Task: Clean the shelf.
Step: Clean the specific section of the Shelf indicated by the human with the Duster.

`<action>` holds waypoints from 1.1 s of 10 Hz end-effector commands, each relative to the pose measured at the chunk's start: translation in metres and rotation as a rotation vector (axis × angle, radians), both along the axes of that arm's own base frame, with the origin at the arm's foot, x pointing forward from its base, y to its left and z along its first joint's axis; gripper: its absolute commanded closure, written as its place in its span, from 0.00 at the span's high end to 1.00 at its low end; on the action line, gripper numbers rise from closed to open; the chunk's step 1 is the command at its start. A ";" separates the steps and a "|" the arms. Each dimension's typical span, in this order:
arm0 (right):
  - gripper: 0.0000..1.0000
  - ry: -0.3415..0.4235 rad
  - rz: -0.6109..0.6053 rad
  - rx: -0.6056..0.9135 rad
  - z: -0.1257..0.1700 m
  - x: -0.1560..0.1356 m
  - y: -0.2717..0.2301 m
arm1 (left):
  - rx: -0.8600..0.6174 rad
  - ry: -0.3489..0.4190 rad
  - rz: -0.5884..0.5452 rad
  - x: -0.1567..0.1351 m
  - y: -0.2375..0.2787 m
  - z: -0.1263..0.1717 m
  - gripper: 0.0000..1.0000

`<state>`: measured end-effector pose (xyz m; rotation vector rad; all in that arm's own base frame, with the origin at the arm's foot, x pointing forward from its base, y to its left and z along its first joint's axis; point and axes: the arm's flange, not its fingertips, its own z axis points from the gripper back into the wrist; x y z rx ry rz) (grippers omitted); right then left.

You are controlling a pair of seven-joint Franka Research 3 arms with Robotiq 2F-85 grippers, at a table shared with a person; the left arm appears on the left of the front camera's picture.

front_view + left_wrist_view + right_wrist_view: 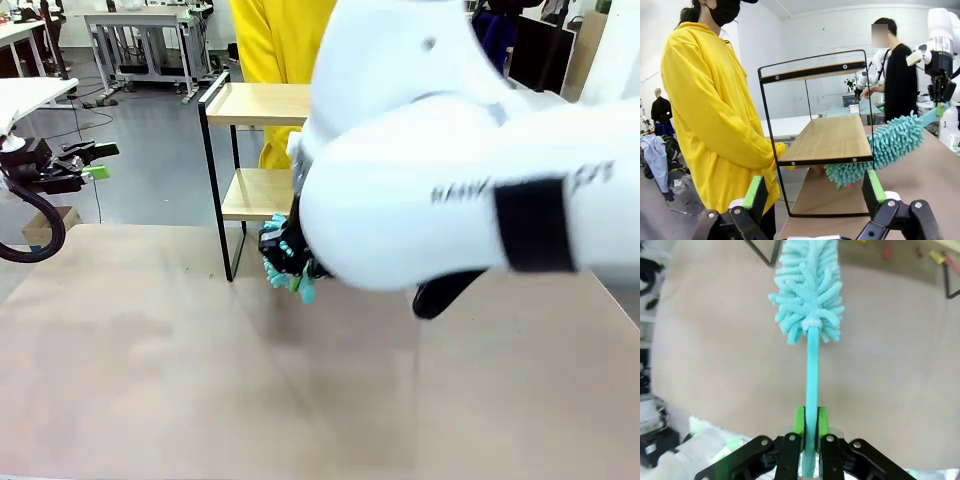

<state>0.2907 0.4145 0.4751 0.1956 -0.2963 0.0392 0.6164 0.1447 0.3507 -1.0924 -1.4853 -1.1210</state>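
A small two-tier shelf (829,139), two light wooden boards in a thin black metal frame, stands upright on the far part of a beige table (200,380). Both boards are bare. A person in a yellow hoodie (715,115) stands just beside the shelf on its far side, one sleeve reaching to the end of the lower board.

A teal fluffy duster (807,287) points at the shelf. Its head hangs above the table at the near corner of the frame, level with the lower board and just below it. Whether it touches the frame cannot be told.

The right gripper (810,422) is clamped on the duster's thin teal handle, green pads pressed against both sides.

The left gripper (814,190) hovers off to the left side, well apart from the shelf, its jaws spread wide and holding nothing.
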 end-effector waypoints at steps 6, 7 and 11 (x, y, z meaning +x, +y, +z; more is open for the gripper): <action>0.13 -0.143 -0.056 0.008 -0.059 0.068 0.065 | 0.004 -0.007 0.002 -0.002 -0.001 0.002 1.00; 0.13 -0.113 -0.024 0.048 -0.062 0.075 0.068 | 0.004 -0.007 0.002 -0.002 -0.001 0.002 1.00; 0.13 -0.052 -0.037 0.026 -0.081 0.115 0.071 | 0.004 -0.007 0.002 -0.002 -0.001 0.002 1.00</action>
